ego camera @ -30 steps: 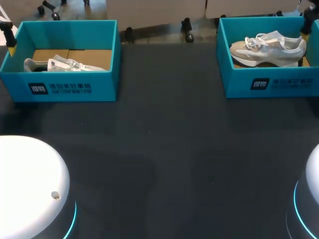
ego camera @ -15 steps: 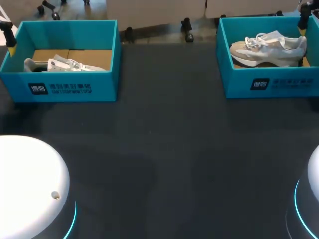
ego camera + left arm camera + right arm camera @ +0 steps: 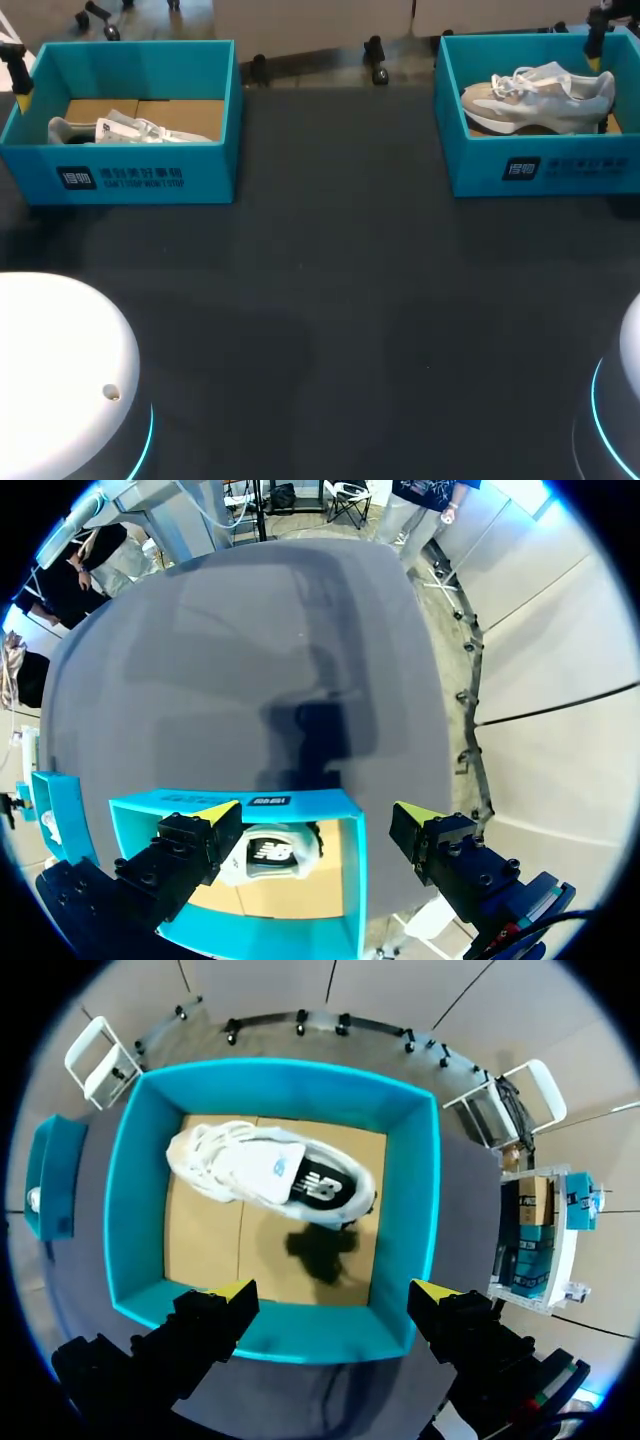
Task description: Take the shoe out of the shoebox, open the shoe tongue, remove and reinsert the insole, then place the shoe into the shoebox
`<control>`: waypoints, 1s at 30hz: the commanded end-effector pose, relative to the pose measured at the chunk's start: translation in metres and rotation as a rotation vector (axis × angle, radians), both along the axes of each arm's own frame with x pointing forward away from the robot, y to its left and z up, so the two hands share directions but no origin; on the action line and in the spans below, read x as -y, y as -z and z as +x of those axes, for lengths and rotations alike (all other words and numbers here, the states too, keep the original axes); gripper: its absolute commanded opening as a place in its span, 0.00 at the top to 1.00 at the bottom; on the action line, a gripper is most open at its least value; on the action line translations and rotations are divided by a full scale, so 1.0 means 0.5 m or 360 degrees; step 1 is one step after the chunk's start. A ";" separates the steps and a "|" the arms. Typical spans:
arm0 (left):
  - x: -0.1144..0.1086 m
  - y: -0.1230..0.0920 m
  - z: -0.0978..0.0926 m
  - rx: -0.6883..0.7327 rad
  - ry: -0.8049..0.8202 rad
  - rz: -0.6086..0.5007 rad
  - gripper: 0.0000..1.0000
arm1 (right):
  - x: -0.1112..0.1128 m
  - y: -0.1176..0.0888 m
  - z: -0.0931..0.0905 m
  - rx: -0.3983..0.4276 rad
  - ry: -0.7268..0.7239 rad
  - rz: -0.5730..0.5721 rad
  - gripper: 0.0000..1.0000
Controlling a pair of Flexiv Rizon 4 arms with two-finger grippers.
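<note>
The right gripper [image 3: 335, 1292] hangs wide open above the right shoebox [image 3: 290, 1085]. Its white sneaker [image 3: 265, 1175] looks light and soft-sided; the firmer heel collar seems the best hold.

Under the left gripper [image 3: 316, 811], one end of the left shoe [image 3: 275, 852] is hidden behind a finger [image 3: 185, 845], which also covers part of the left shoebox [image 3: 352, 880]. In the head view that box's front wall hides the shoe's lower part, and both grippers are cut off at the edges. The right gripper [image 3: 333, 1289] covers parts of the near wall of the right shoebox [image 3: 420, 1220] beneath it.
</note>
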State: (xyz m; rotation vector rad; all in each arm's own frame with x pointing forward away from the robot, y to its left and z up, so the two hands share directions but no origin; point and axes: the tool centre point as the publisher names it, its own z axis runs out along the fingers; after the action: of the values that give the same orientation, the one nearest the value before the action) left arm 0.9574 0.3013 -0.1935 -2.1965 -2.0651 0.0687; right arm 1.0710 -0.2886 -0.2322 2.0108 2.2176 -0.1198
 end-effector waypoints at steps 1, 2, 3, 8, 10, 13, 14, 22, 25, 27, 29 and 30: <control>0.000 -0.002 0.000 -0.0001 0.0001 0.0002 0.00 | 0.011 0.019 0.024 0.0014 0.0006 -0.0008 0.00; 0.000 -0.002 0.000 -0.0001 0.0001 0.0002 0.00 | 0.011 0.021 0.027 0.0022 0.0007 -0.0021 0.00; 0.000 -0.002 0.000 -0.0001 0.0001 0.0002 0.00 | 0.012 0.023 0.031 0.0026 0.0005 -0.0027 0.00; 0.000 -0.002 0.000 -0.0001 0.0001 0.0002 0.00 | 0.020 0.044 0.050 0.0037 0.0022 -0.0059 0.00; 0.000 -0.002 0.000 -0.0001 0.0001 0.0002 0.00 | 0.020 0.051 0.059 0.0031 0.0033 -0.0079 0.00; 0.000 -0.002 0.000 -0.0001 0.0001 0.0002 0.00 | 0.018 0.063 0.072 0.0017 0.0045 -0.0125 0.00; 0.000 -0.002 0.000 -0.0001 0.0001 0.0002 0.00 | 0.017 0.069 0.076 0.0001 0.0055 -0.0138 0.00; 0.000 -0.002 0.000 -0.0001 0.0001 0.0002 0.00 | 0.022 0.103 0.102 -0.0007 0.0101 -0.0142 0.00; 0.000 -0.002 0.000 -0.0001 0.0001 0.0002 0.00 | 0.033 0.117 0.111 -0.0012 0.0118 -0.0167 0.03; 0.000 -0.002 0.000 -0.0001 0.0001 0.0002 0.00 | 0.043 0.126 0.114 -0.0014 0.0135 -0.0154 0.06; 0.000 -0.002 0.000 -0.0001 0.0001 0.0002 0.00 | 0.048 0.132 0.117 -0.0014 0.0142 -0.0148 0.04; 0.000 -0.002 0.000 -0.0001 0.0001 0.0002 0.00 | 0.050 0.136 0.120 -0.0020 0.0147 -0.0152 0.04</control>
State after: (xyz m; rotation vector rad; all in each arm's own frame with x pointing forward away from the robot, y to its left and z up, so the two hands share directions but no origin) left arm 0.9575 0.3013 -0.1935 -2.1965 -2.0650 0.0689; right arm 1.1214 -0.3093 -0.2937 2.0524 2.0751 -0.2316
